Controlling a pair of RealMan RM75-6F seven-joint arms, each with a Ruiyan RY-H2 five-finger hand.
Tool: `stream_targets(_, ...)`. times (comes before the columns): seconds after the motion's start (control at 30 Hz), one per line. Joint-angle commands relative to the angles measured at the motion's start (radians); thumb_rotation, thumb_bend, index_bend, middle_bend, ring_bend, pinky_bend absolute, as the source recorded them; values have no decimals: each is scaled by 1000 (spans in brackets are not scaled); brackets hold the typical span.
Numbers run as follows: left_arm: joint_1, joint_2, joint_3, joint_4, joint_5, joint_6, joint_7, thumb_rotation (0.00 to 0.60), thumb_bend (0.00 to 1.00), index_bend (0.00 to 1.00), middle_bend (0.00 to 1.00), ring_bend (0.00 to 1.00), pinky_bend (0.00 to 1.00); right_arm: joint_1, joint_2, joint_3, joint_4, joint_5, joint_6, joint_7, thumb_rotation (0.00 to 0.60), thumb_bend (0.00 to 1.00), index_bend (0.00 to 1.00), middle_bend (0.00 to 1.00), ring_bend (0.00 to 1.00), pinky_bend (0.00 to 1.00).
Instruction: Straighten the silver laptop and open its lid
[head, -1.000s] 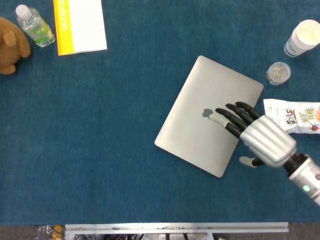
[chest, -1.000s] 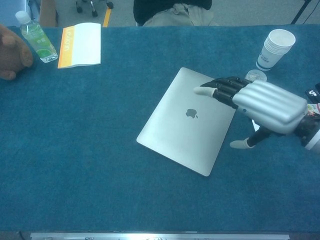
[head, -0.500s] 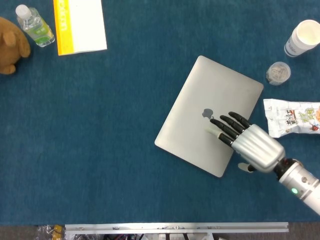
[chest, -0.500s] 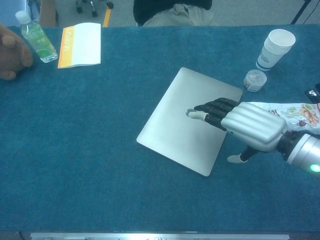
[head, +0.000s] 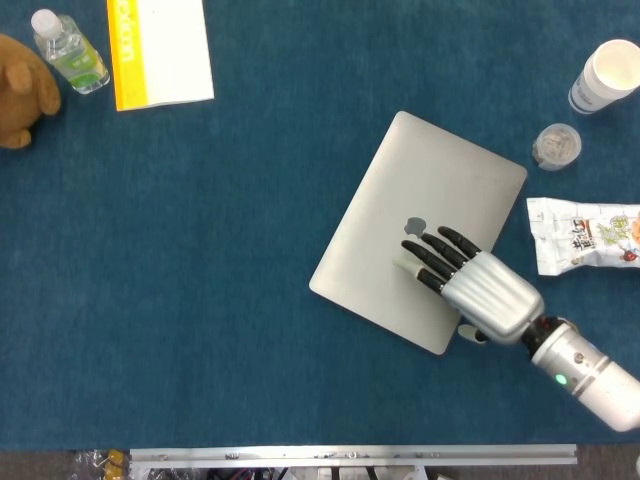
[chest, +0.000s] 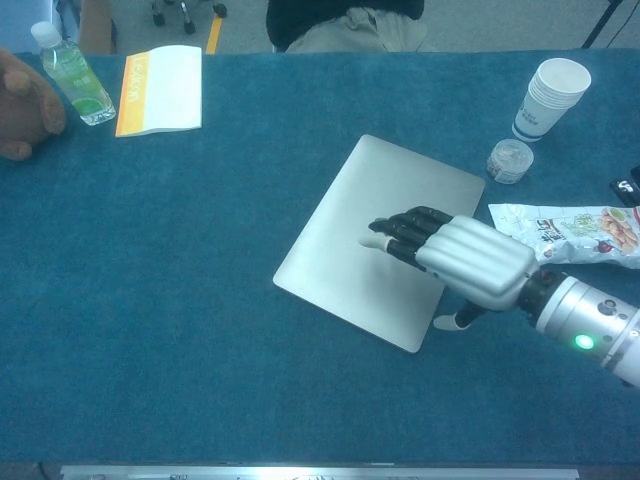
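one silver laptop (head: 420, 228), lid closed, is lying askew right of the table's (head: 240, 300) centre. one right hand (head: 478, 290) is resting flat on its 5 o'clock part, fingers (chest: 405, 226) narrowly spread, holding nothing. at 2 o'clock are sitting one paper cup stack (head: 606, 74), one small jar (head: 556, 145) and one snack bag (head: 585, 232).

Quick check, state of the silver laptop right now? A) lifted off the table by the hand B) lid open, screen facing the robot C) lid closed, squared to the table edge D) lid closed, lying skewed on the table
D: the silver laptop lies flat with its lid shut and its edges at a clear angle to the table edge, while the right hand lies spread over its near-right part.
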Motion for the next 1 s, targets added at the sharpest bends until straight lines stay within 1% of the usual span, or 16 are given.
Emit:
stream_targets(0.03,1,-2,0,7,-2,-1,-5,600,247,0,0,0,38,3,-12,1,11,17,-7,-12,600,0,0,28,0,77)
stream_targets(0.33,1,-11,0,30,-10,-9,-25,600,248,0,0,0,38,4,-18,-4,31,55,-6,-24,600,0,0,26,0,77)
stream_targets(0.53,2,-17,1,38,-8,-10,-29,600,248,0,0,0,38,10,-37,-7,42,58,-5,-25,600,0,0,25,0,77)
stream_targets(0.83,7,-26,3,58,-15,-13,-39,600,247,0,0,0,38,26,-87,-1,63,65,-8,-47,600,0,0,25,0,58)
stream_targets(1.0,10,-34,2,77,-22,-13,-56,600,247,0,0,0,38,42,-131,17,71,72,-10,-75,600,0,0,25,0,58)
